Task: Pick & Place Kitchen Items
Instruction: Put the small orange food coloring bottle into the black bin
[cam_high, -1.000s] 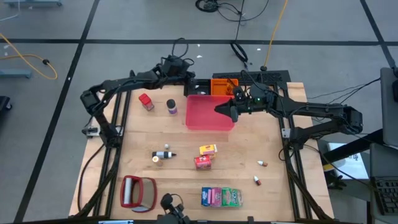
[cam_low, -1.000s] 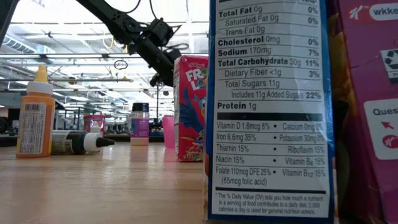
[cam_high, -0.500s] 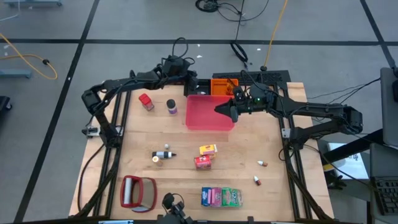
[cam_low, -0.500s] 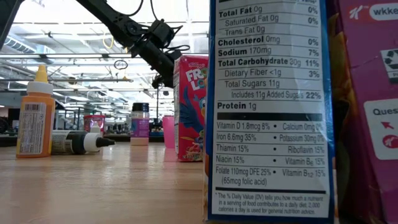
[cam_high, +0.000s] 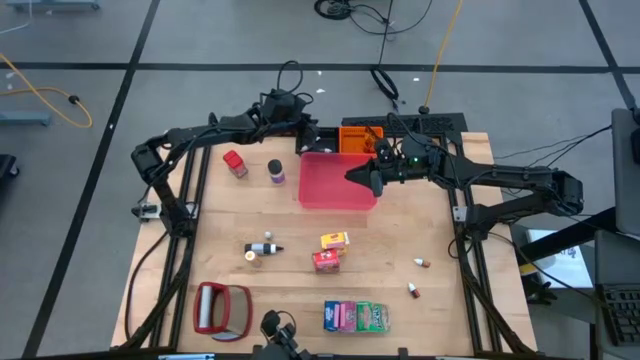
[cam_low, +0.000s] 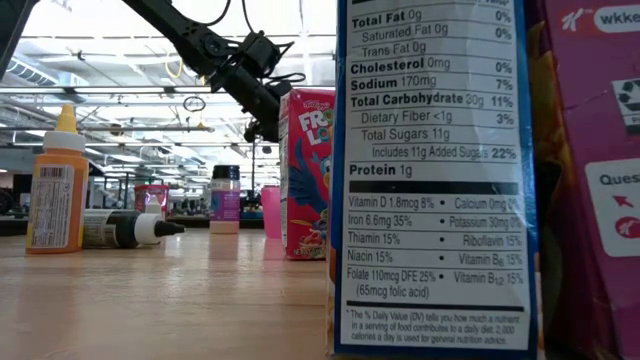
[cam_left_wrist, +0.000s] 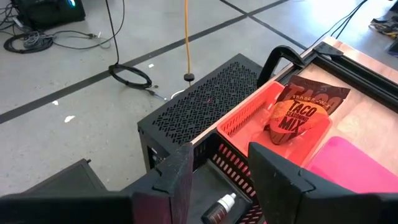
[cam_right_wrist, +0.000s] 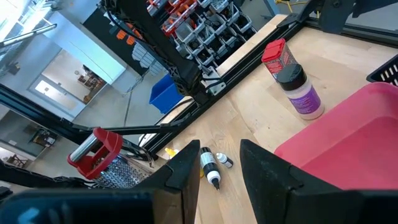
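High view: left hand hangs at the far edge of the tabletop, beside the orange basket; right hand sits over the red tray's right side. Purple jar and small red container stand left of the tray; yellow carton and red carton sit mid-table; pink, green and blue packets lie near the front edge. Low view: cereal carton upright, orange bottle at left. Left wrist view: fingers parted, nothing between; taco mix packet lies in the basket. Right wrist view: fingers narrowly apart, empty; a small bottle lies on the wood beyond.
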